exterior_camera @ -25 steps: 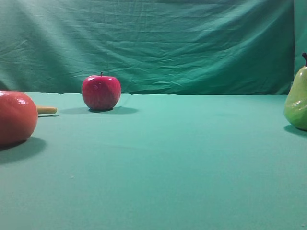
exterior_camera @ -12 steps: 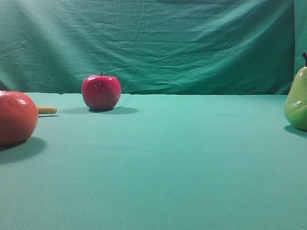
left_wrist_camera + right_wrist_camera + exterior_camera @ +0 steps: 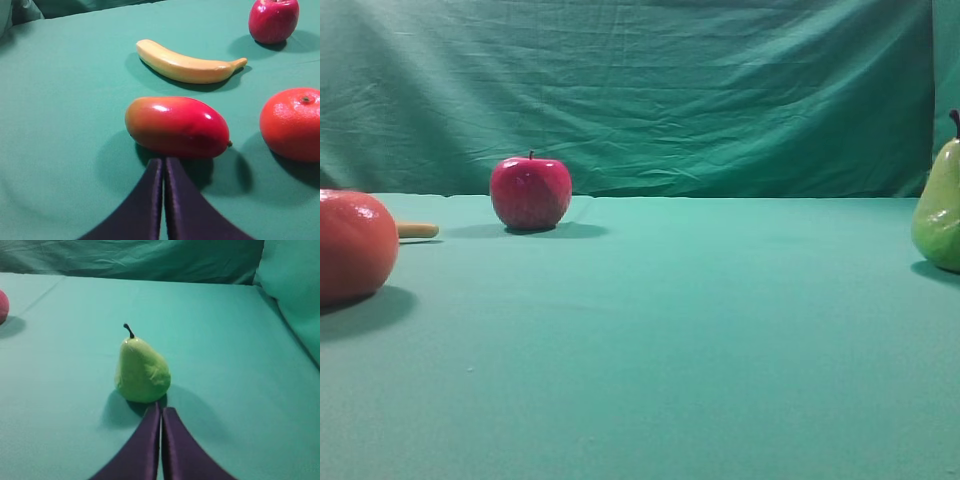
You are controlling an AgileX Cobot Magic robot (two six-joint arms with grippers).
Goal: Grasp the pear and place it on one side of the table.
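A red apple (image 3: pixel 530 192) is standing upright far back; banana (image 3: pixel 187 66), red-yellow mango (image 3: pixel 177 127) and orange fruit (image 3: pixel 291 124) are lying apart nearby.

Light is even and moderately bright, coming from above. Soft shadows pool on the counter (image 3: pixel 700 330) beneath each fruit: the pear (image 3: pixel 141 370) throws its shadow toward the closed jaws and to their left, the mango (image 3: pixel 177 127) likewise. Small white glints sit on the mango and the orange (image 3: pixel 291 123). All views are slightly soft and grainy; the jaws themselves are blurred.
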